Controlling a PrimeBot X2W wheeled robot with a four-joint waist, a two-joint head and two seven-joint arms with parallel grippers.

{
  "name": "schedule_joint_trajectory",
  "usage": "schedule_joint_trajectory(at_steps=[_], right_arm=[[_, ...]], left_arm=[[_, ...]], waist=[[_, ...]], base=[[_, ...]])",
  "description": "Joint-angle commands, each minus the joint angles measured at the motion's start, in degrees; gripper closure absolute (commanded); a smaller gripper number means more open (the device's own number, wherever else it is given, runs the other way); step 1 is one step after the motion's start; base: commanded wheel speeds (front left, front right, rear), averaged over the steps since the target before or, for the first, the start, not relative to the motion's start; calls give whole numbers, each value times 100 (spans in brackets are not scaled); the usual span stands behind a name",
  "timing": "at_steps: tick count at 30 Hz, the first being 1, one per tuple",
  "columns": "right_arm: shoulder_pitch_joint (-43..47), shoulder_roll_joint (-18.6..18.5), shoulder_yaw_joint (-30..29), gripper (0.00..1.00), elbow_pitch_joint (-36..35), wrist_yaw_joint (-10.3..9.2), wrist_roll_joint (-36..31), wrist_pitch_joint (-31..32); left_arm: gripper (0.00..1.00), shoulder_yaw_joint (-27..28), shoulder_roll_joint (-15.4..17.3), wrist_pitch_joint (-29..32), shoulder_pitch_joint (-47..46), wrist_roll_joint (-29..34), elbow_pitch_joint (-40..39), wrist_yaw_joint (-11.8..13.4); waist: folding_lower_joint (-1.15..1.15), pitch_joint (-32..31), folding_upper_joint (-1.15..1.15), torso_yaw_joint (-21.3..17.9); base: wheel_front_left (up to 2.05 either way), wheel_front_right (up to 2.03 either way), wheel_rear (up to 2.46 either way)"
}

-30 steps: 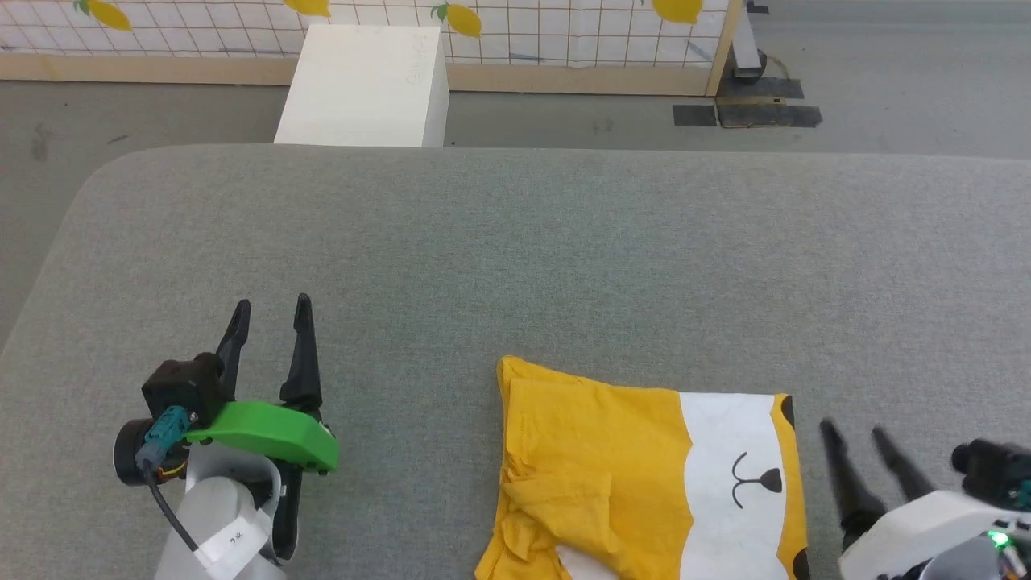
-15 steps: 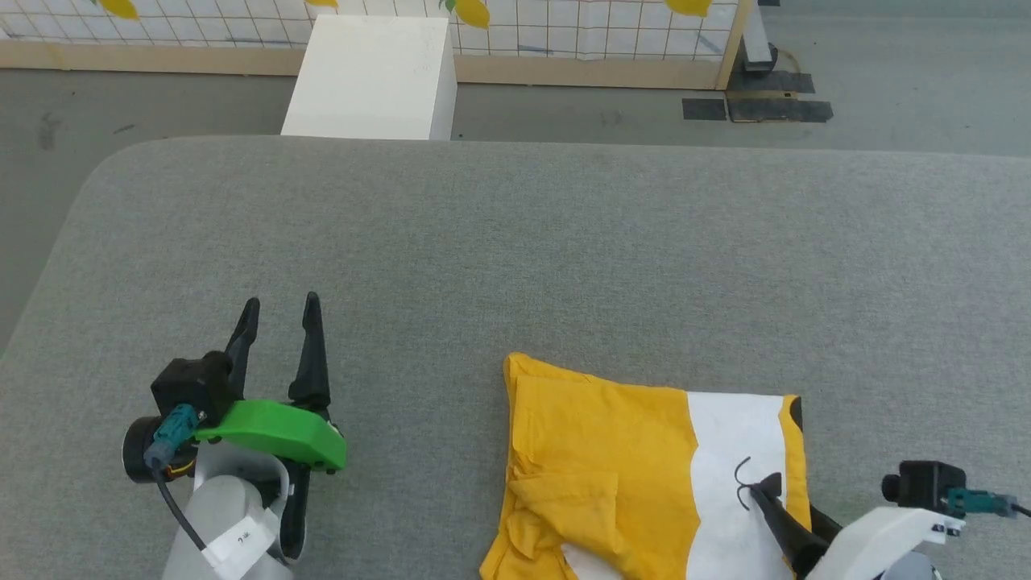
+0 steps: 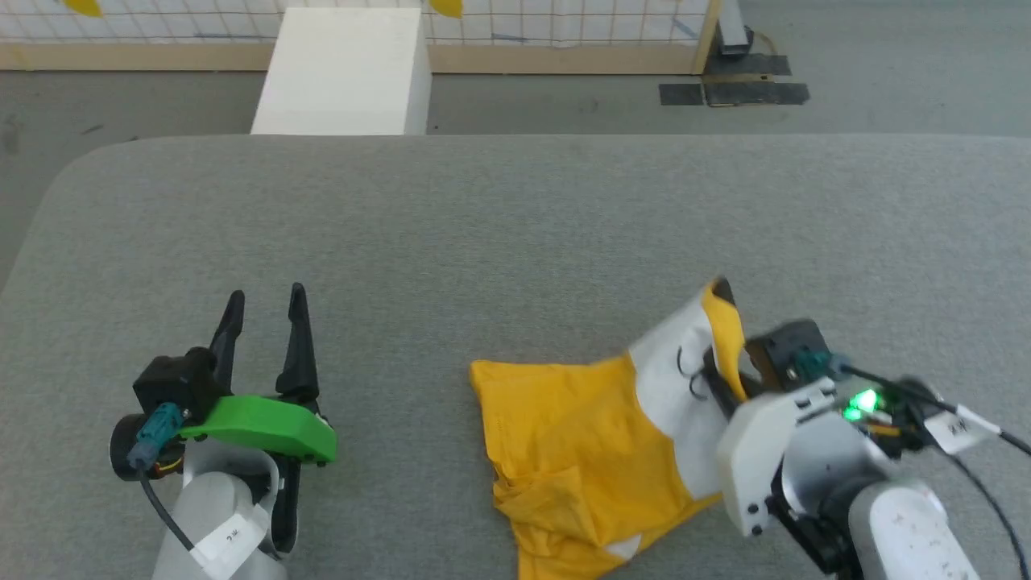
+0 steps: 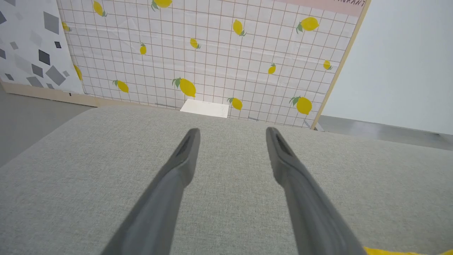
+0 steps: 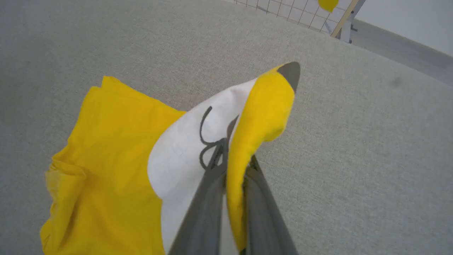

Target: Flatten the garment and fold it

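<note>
A: Any readable text?
B: Nothing solid. A white tag [image 3: 229,538] on the left forearm and a second tag [image 3: 958,427] on the right arm carry small marks, too small to read. A pink strip [image 4: 343,2] on top of the lemon-print wall panel [image 4: 212,53] has capitals cut off by the frame edge. The shirt [image 3: 580,435] has no lettering, just a white patch with thin dark curved lines and a dark corner tip.
A: Where's the shirt, and which way does it point?
B: On the gray table [image 3: 483,225], near edge, right of centre. The crumpled yellow end lies on the surface at the near left. The white-patch end is up off it. In the head view the long axis runs near-left to far-right, with the dark-tipped corner pointing up toward the far edge, where a plain white box [image 3: 338,72] stands.
A: Grippers?
B: Fingers of the right gripper [image 3: 713,377] are pressed together, pinching the shirt at the white patch, with a yellow fold draped over one finger. The left gripper [image 3: 264,300] is spread and holds nothing. It's over bare table, well left of the shirt.
</note>
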Motion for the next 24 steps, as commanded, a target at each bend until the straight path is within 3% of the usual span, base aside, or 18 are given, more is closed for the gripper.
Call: schedule_joint_trajectory(at_steps=[1, 3, 4, 15, 19, 24], right_arm=[[-248, -195, 149, 100, -107, -12, -134, 109], [-543, -472, 377, 100, -190, -12, -251, 270], [-1008, -904, 587, 100, -234, -12, -271, 382], [-2354, -2375, 358, 100, 639, -12, -51, 352], [-2717, -2645, 197, 100, 1231, -12, -195, -2], [-3072, -2629, -335, 100, 1939, -12, -479, -531]], left_arm=[[0, 35, -19, -22, -44, 12, -50, -8], [0, 78, -12, -22, -55, 11, -94, -6], [0, 148, 20, -22, -90, 16, -178, -5], [0, 96, 234, -22, -425, 177, -687, -13], [0, 74, 354, 18, -544, 216, -865, 0], [0, 9, 534, 248, -690, 296, -1204, 4]], waist=[[0, 118, 0, -204], [0, 196, 0, -361], [0, 353, 0, -630], [0, 1269, 0, -1758], [0, 1622, 0, -2128], [0, 2064, 0, -2394]], base=[[0, 0, 0], [0, 0, 0], [0, 0, 0], [0, 0, 0], [0, 0, 0], [0, 0, 0]])
